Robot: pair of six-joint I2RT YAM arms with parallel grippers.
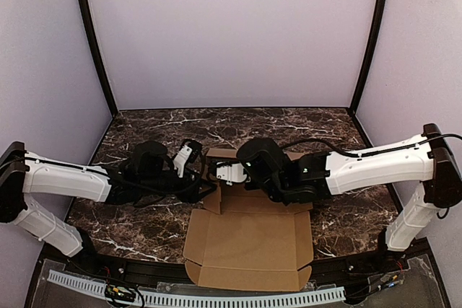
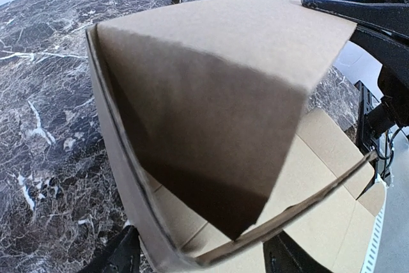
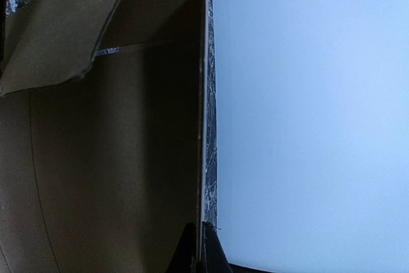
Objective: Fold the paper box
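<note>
The paper box [image 1: 249, 247] is plain brown cardboard in the middle of the table, with its near panel and flaps lying flat toward the arms' bases and its far part raised into walls. My left gripper [image 1: 193, 164] is at the box's far left corner. In the left wrist view its jaws [image 2: 204, 257] stand open, a corner of the box [image 2: 211, 81] between the two black fingers [image 2: 121, 255] and a flap folded inward. My right gripper [image 1: 216, 173] is shut on the thin upright wall of the box [image 3: 115, 158], pinched between its fingertips [image 3: 206, 247].
The table [image 1: 159, 128] is dark marble, closed in by pale walls with black corner posts [image 1: 94, 41]. A white cable track [image 1: 216, 299] runs along the near edge. Both arms reach inward and meet over the box's far end.
</note>
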